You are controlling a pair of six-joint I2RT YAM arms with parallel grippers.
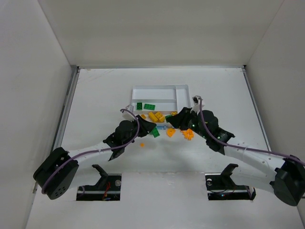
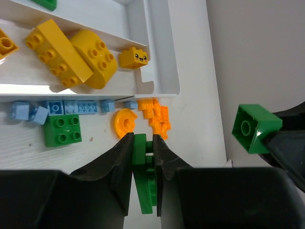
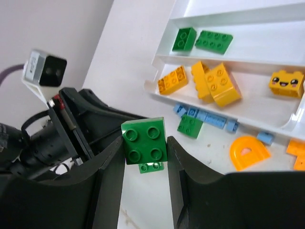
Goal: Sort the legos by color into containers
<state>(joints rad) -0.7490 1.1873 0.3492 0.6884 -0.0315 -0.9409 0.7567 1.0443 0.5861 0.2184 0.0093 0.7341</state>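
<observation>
The left gripper (image 2: 142,142) has its claw clamped on a thin green lego (image 2: 144,181), held edge-on between the two fingers, with the tips just at 6 o'clock of an orange arch (image 2: 125,123) on the table (image 1: 95,95). The right gripper (image 3: 145,143) is clamped on a square green four-stud brick (image 3: 144,139), studs facing its wrist camera; in the top view it sits close by, at about 2 o'clock of the left one. The white tray (image 1: 157,91) lies at 12 o'clock of both grippers. Seen from the right wrist, two green bricks (image 3: 205,39) lie in one long section and yellow bricks (image 3: 214,83) in the next, with a yellow face brick (image 3: 286,82) at that section's 3 o'clock end. Outside the tray, along its near wall, lies a row of light blue bricks (image 2: 71,108), with a green square brick (image 2: 62,130) at 6 o'clock of them. A cluster of orange pieces (image 2: 157,114) sits at 3 o'clock of the arch
</observation>
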